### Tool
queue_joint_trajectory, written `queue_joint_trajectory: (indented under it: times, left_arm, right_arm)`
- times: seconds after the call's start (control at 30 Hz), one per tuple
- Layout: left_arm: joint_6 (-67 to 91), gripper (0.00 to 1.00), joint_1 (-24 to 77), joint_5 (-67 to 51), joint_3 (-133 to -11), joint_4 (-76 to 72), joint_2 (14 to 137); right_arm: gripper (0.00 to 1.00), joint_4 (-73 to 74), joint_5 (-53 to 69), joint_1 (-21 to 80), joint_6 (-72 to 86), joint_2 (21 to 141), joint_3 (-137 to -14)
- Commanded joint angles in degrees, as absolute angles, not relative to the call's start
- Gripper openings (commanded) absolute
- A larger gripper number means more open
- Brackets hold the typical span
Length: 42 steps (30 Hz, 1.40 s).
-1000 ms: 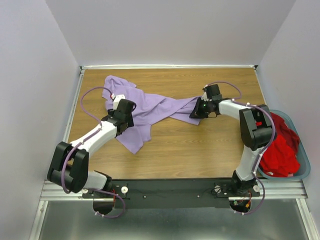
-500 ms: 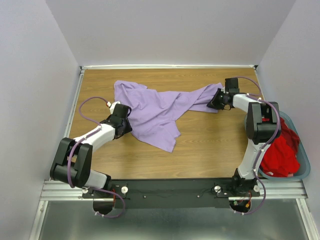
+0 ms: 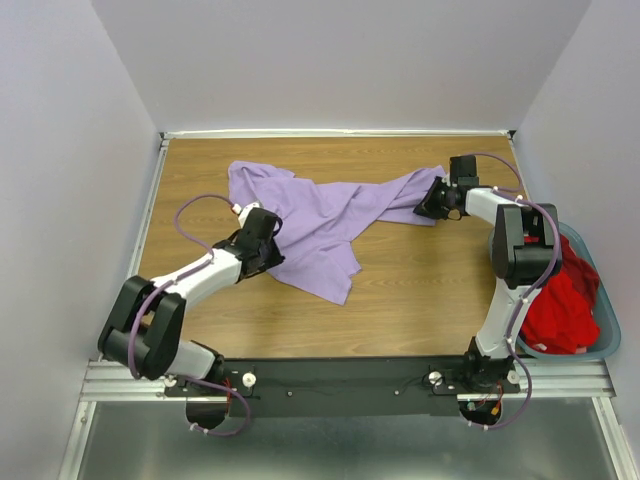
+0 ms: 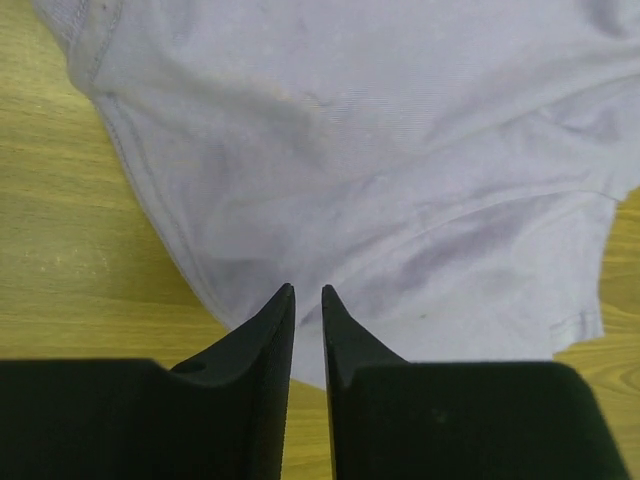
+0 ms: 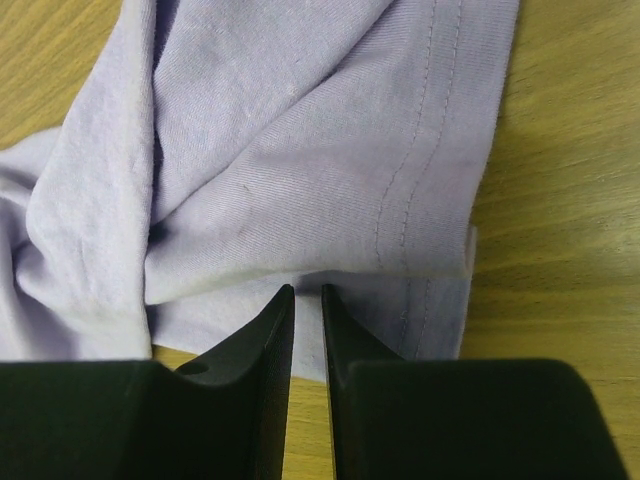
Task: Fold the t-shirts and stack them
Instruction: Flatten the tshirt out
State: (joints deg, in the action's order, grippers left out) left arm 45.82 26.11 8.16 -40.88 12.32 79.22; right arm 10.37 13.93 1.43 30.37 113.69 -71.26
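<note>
Lavender t-shirt (image 3: 320,215), soft, light and limp, is judged best pinched at the hems lying just ahead of the left gripper (image 4: 307,292) and right gripper (image 5: 307,292), both drawn nearly together, though whether cloth is clamped cannot be told.

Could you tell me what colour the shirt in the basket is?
That shirt is bright red; the top external view shows it best.
</note>
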Motion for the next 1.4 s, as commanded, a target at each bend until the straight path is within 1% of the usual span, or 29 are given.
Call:
queue_joint_trajectory:
  times: [0.0,0.13,0.17,0.27,0.3,0.37,0.5,0.67,0.77,0.87,0.9,0.97,1.0,1.03,1.07,1.17,1.2,1.37]
  left_arm:
    - [46.3,0.24,26.0,8.3,-40.7,10.1,82.7]
    - [44.7,0.23,24.5,9.2,-41.1,9.2,86.5]
    - [43.9,0.2,23.7,9.1,-40.9,9.1,87.8]
    - [41.9,0.18,19.8,8.9,-40.5,8.8,89.3]
    - [40.4,0.14,17.9,9.9,-40.8,9.3,89.5]
    - [38.7,0.14,16.2,11.3,-41.8,10.4,89.8]
    - [33.1,0.13,12.8,15.4,-45.3,13.2,91.1]
    - [23.3,0.13,10.7,24.8,-53.1,17.8,96.4]
    - [19.6,0.19,10.6,29.7,-56.4,18.0,98.7]
    - [16.4,0.32,10.5,30.8,-60.5,15.8,99.5]
    - [15.6,0.38,10.6,30.6,-62.7,15.0,100.1]
    - [14.9,0.47,10.6,30.6,-64.9,14.7,100.8]
    - [14.7,0.6,10.5,30.8,-66.5,14.4,101.1]
    - [14.2,0.63,10.5,31.3,-67.0,13.6,101.2]
    - [14.3,0.7,10.4,32.2,-67.6,13.2,100.9]
    - [15.9,0.72,10.5,30.9,-67.9,14.1,98.1]
    - [16.5,0.74,10.7,27.5,-67.3,14.3,96.7]
    - [22.0,0.78,14.1,19.7,-60.4,15.6,86.3]
  right_arm:
    - [0.24,13.9,9.2,1.5,28.7,116.6,-70.2]
    - [0.24,13.9,9.0,1.0,28.6,116.1,-69.3]
    - [0.24,13.8,8.9,0.7,28.6,116.1,-68.9]
    - [0.24,13.9,9.0,0.2,28.4,115.9,-68.5]
    - [0.24,13.9,8.8,0.3,28.3,115.8,-68.4]
    - [0.24,13.9,8.5,-1.0,28.3,115.7,-68.3]
    - [0.24,14.0,7.9,-1.3,28.1,115.5,-68.1]
    - [0.24,14.1,5.9,-1.3,27.2,113.6,-66.4]
    - [0.24,14.2,5.4,-1.3,26.2,113.3,-65.8]
    - [0.24,14.5,6.8,-1.3,25.6,111.1,-65.6]
    - [0.24,14.6,6.9,-1.1,25.4,110.2,-65.4]
    - [0.26,14.9,7.0,-1.0,24.9,106.9,-64.9]
    - [0.27,15.0,6.8,-1.0,24.8,105.7,-64.8]
    - [0.29,15.9,6.2,-1.1,24.4,103.8,-64.7]
    - [0.31,16.8,5.5,-1.1,24.0,102.0,-64.3]
    - [0.39,17.6,4.0,-1.0,23.6,99.7,-63.5]
    - [0.41,17.9,3.5,-1.1,23.5,99.1,-62.9]
    - [0.42,18.7,0.5,-1.1,22.2,97.4,-64.9]
